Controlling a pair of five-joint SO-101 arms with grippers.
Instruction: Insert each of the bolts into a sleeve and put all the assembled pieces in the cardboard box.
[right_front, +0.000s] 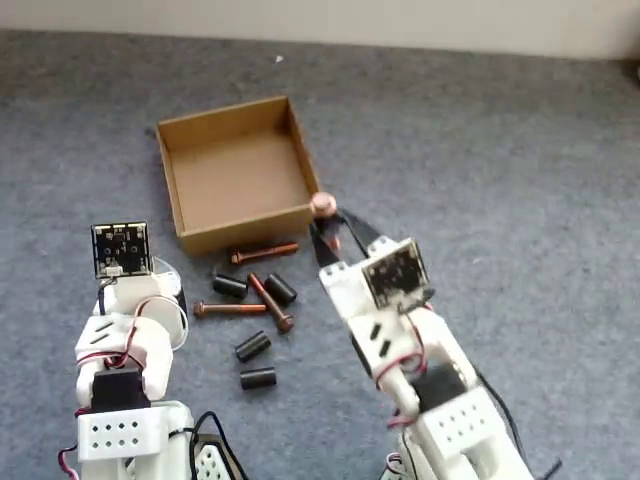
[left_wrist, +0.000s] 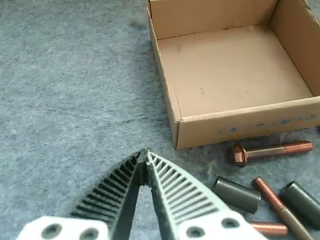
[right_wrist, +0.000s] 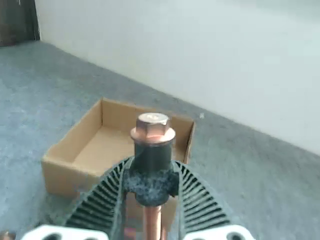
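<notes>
Right wrist view: right tool (right_wrist: 150, 182) clamps sleeve (right_wrist: 150, 159), bolt (right_wrist: 152, 127) seated head-up so it can't drop out, likely staged for box (right_wrist: 70, 175). Left tool (left_wrist: 145, 157) pinched shut, empty, parked aside.

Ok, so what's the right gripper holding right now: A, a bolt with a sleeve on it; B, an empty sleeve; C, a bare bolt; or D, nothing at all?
A: in the right wrist view the right gripper is clamped on a dark sleeve, with the copper bolt showing its hex head above the sleeve and its shank below.
</notes>
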